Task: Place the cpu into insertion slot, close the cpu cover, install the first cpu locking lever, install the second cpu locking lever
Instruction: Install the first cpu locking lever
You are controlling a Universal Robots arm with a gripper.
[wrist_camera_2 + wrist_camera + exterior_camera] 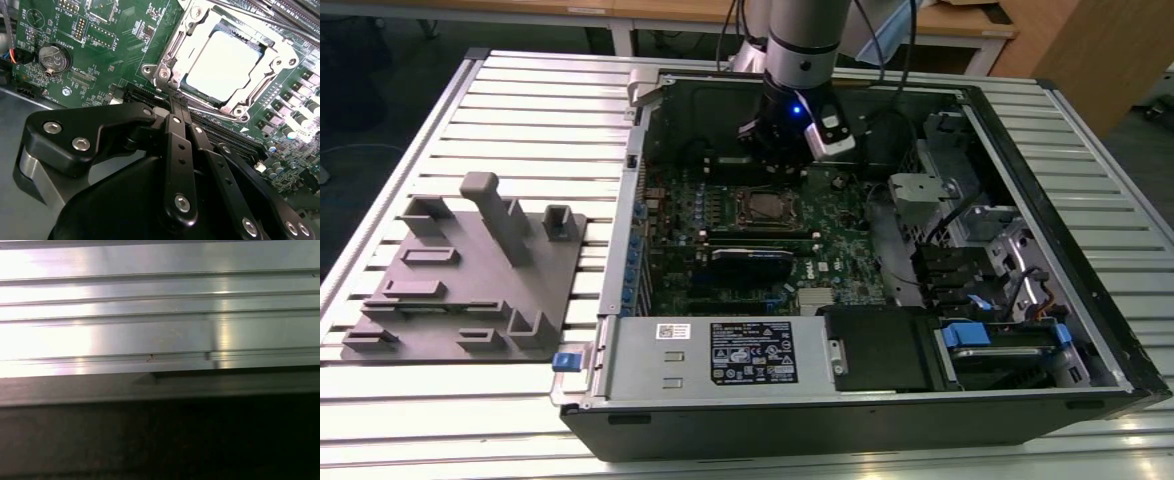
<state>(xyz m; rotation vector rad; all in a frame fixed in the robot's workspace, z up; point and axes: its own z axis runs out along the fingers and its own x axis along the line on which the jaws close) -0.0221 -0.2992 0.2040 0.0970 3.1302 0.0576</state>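
Now, hand (173, 102): clenched, nothing seen in its grip.
Cpu (225, 62): lies in the socket (767, 208); cover (176, 52) seems down around it.
Direction, exterior view: cpu at 6 o'clock from the hand, just beside.

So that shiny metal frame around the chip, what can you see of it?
The cpu cover is a square silvery metal frame with a large square cut-out, lying flat on the green board. The pale cpu top shows through it. Screws sit at its corners. The gripper hangs close by one corner.
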